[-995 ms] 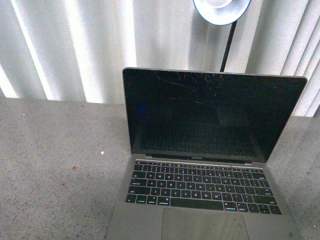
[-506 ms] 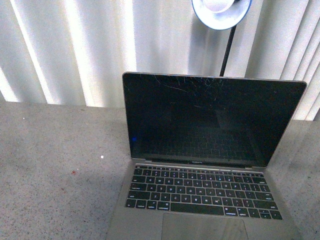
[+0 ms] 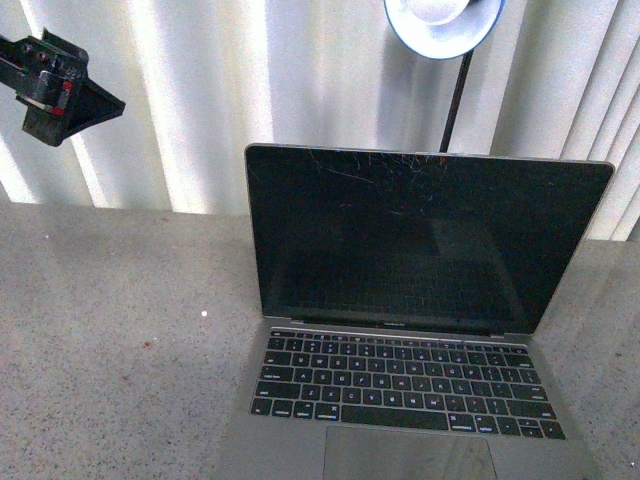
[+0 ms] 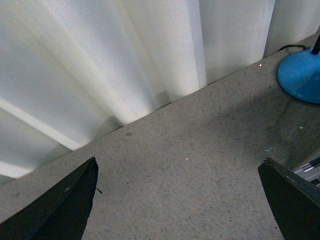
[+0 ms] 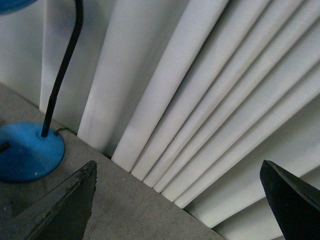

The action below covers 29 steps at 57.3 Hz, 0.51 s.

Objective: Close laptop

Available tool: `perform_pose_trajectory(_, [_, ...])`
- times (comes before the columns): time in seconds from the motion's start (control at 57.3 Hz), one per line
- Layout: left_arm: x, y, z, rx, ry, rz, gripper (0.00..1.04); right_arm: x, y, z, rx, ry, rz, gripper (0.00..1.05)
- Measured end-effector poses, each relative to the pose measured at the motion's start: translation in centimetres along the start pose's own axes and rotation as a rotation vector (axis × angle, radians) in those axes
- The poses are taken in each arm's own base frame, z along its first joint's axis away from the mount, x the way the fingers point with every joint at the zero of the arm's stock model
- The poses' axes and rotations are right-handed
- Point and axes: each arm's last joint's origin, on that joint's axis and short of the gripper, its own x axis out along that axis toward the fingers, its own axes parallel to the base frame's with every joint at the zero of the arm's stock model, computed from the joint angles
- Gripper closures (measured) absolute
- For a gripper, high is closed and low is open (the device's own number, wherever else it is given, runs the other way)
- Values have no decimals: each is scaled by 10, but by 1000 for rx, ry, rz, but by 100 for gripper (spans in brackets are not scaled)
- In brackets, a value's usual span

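On the grey speckled table (image 3: 110,300), close in front, the laptop (image 3: 410,330) is set open: black keys (image 3: 400,385) and trackpad (image 3: 410,455) lie flat, and the scratched black screen (image 3: 420,240) is raised behind. Toward the white curtain (image 3: 180,100), the left gripper (image 4: 178,165) and right gripper (image 5: 178,165) are held spread wide.

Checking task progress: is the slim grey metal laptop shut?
No, the slim grey metal laptop stands open, with its scratched black screen upright.

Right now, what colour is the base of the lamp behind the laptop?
The lamp base is bright blue, clearest in the right wrist view.
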Motion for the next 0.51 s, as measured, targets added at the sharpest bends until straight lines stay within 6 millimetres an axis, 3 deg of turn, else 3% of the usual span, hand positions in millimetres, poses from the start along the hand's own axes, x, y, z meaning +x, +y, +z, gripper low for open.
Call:
perform_pose_trajectory(0.244, [25, -1, 43, 207, -21, -66, 7, 20, -5, -7, -165, 41, 122, 7])
perform_pose_trajectory(0.506, [49, -11, 58, 329, 0, -138, 7, 49, 0, -4, -247, 16, 217, 7])
